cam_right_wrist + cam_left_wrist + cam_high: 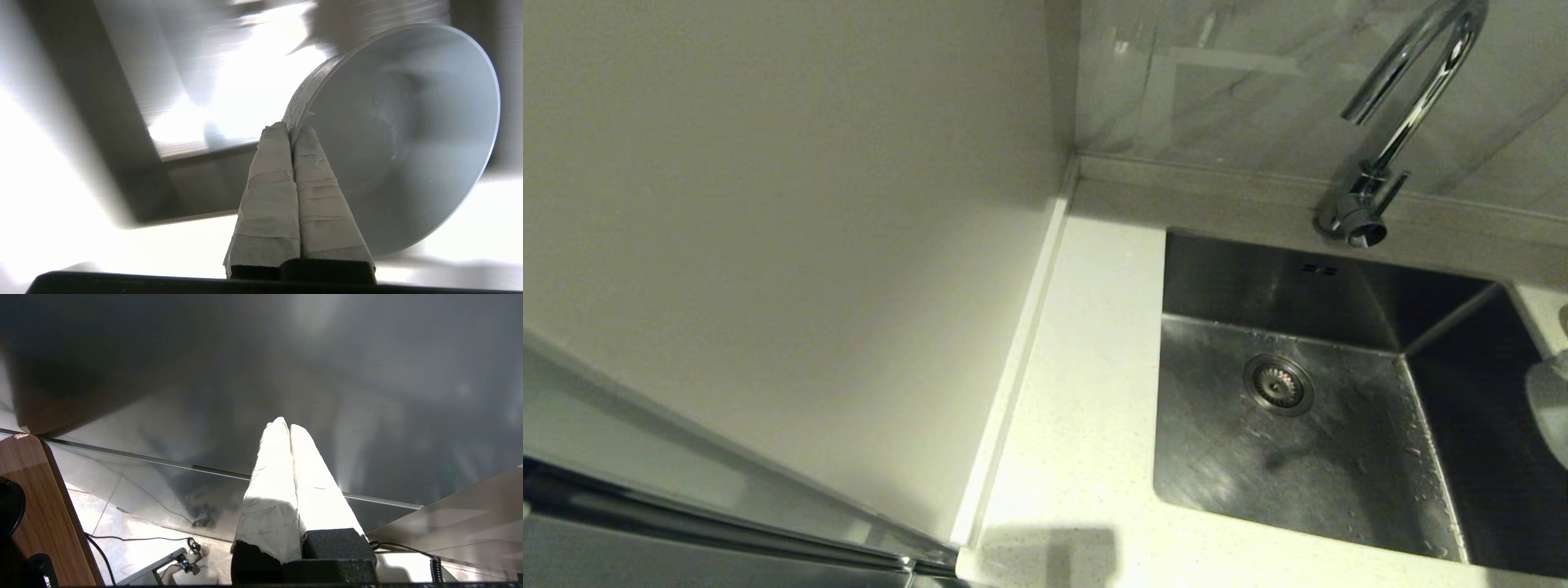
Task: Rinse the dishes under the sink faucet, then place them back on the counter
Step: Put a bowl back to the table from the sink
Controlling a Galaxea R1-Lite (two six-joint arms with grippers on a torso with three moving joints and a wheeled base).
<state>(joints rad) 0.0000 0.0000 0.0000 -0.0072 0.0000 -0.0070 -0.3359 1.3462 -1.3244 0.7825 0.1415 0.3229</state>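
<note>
Here, one pale grey bowl (392, 134) is pinched by its rim between the closed right gripper (291, 131) fingers, tilted, above one sink (135, 98); one left gripper (288, 426) is parked, closed, empty.

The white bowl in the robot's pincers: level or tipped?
Tipped. The bowl stands on edge, its rim pinched by the shut right gripper.

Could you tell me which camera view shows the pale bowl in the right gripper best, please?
The right wrist view: the bowl fills it, rim pinched by the right gripper. The head view catches only a pale sliver at its right edge; the left wrist view shows none.
</note>
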